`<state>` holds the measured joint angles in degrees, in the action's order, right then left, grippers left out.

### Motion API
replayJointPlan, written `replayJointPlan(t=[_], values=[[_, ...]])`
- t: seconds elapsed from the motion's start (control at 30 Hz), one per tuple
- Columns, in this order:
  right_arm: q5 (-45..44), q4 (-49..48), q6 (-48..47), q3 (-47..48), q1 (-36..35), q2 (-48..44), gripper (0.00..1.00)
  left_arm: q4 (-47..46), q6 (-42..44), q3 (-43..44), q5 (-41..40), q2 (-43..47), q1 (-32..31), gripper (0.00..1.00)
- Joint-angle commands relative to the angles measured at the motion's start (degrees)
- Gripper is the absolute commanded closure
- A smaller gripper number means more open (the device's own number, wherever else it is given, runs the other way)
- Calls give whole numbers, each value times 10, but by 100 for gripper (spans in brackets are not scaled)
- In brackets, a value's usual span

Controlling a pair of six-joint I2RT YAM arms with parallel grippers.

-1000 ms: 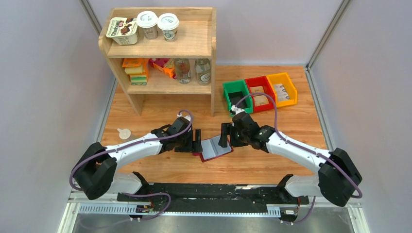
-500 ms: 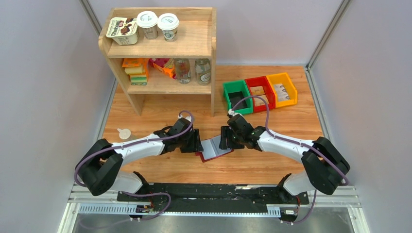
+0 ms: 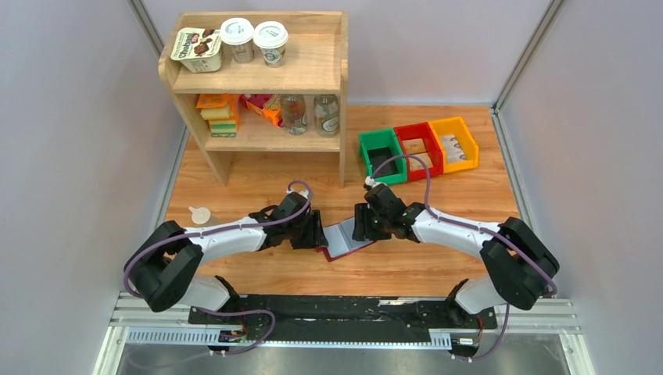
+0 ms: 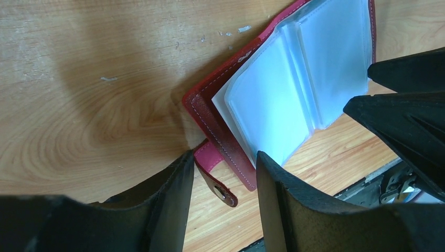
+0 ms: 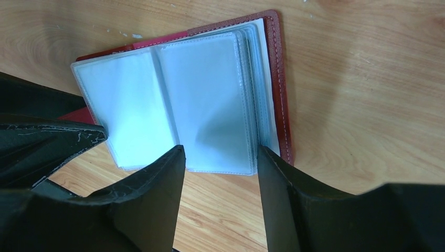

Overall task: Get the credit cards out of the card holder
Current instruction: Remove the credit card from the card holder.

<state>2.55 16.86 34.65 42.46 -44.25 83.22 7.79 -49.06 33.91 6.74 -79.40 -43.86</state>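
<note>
Down low over the wooden table (image 3: pixel 438 258), both grippers hang open. The left gripper (image 4: pixel 224 163) has its fingers spread wide, and the closing tab (image 4: pixel 218 184) of the card holder (image 4: pixel 220 131) lies right between them. The right gripper (image 5: pixel 220 152) is spread too, over one edge of the clear sleeves (image 5: pixel 210 100). The holder lies open and flat, its long way running from one gripper to the other, the fold in the middle. Each gripper is near its own half. I think the right one is better placed to pull something out. I cannot tell if any credit cards sit inside those pale sleeves.
</note>
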Motion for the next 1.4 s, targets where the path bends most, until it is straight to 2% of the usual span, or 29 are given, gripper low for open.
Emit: replayJointPlan(t=[0.0,0.17,0.73,1.37], values=[[6,-10,-12,31,-5,-15,45,-25,-9,-2,11,-4,-1,46],[-45,15,-24,39,-6,-25,37,-28,-9,0,12,-11,-1,48],[-52,8,-57,62,-6,41,37,-27,-7,5,17,-16,-1,51],[19,19,-72,87,-23,5,52,-29,-5,1,19,-12,-1,51]])
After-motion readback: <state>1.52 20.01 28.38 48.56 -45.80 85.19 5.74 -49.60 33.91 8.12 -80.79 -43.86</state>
